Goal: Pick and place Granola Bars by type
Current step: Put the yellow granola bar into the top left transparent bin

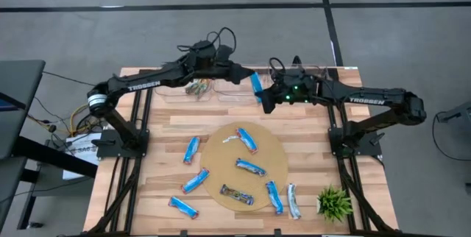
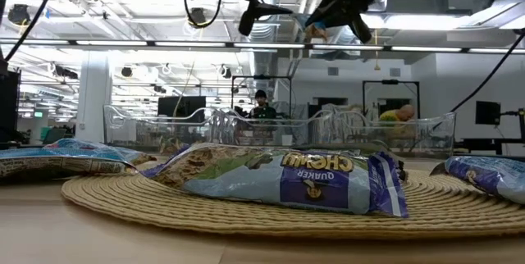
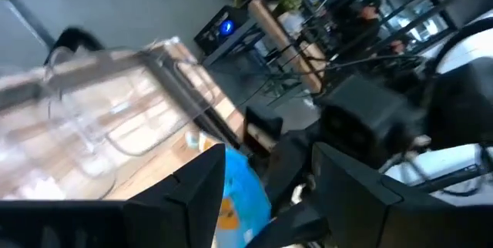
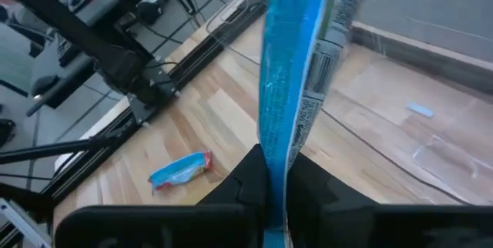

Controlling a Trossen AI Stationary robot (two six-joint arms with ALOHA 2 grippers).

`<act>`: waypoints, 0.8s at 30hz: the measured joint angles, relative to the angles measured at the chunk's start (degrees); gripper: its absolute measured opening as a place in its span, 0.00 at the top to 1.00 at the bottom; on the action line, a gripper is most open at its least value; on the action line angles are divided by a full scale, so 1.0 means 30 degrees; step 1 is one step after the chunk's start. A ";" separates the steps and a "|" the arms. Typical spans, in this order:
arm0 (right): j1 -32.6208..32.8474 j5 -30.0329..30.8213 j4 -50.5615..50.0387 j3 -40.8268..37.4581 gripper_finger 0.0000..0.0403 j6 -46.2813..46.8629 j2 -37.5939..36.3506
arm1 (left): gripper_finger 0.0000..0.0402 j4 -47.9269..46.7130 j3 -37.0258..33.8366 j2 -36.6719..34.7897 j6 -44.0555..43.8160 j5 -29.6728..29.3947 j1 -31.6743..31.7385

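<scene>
My right gripper [image 1: 263,96] is shut on a blue granola bar [image 1: 256,84] above the clear trays [image 1: 221,97] at the table's far edge. My left gripper [image 1: 239,75] hovers open just to the left of that bar, which shows past its fingers in the left wrist view [image 3: 235,202]. The left tray holds a few brownish bars [image 1: 197,87]. Several bars lie flat on the round woven mat [image 1: 276,156], among them blue ones [image 1: 247,140] and a dark one [image 1: 237,194]. More blue bars [image 1: 191,149] lie on the wood to its left, and a silvery bar [image 1: 294,200] lies to its right. My right gripper pinches the blue bar between its two fingers at one end [image 4: 274,155], on the wrapper's flat faces. The fingers come from the table's right, roughly level. The bar is lifted clear and sticks out beyond the fingertips, edge-on to the wrist camera.
A small green plant [image 1: 335,204] stands at the near right corner. The arms' frames [image 1: 121,138] [image 1: 353,145] flank the table. Both grippers hang close together over the far trays. People show in the room beyond the table [image 2: 260,104].
</scene>
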 joint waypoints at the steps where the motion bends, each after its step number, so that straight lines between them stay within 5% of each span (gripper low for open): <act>1: 0.0020 0.0000 0.0153 0.0000 0.96 -0.0007 0.0000 | 0.53 -0.0246 0.0000 0.0011 -0.0048 0.0018 -0.0006; 24: 0.0763 0.0037 0.0831 0.0000 0.97 -0.0487 0.0007 | 0.53 -0.1480 0.0000 0.0009 0.0437 -0.1142 0.0009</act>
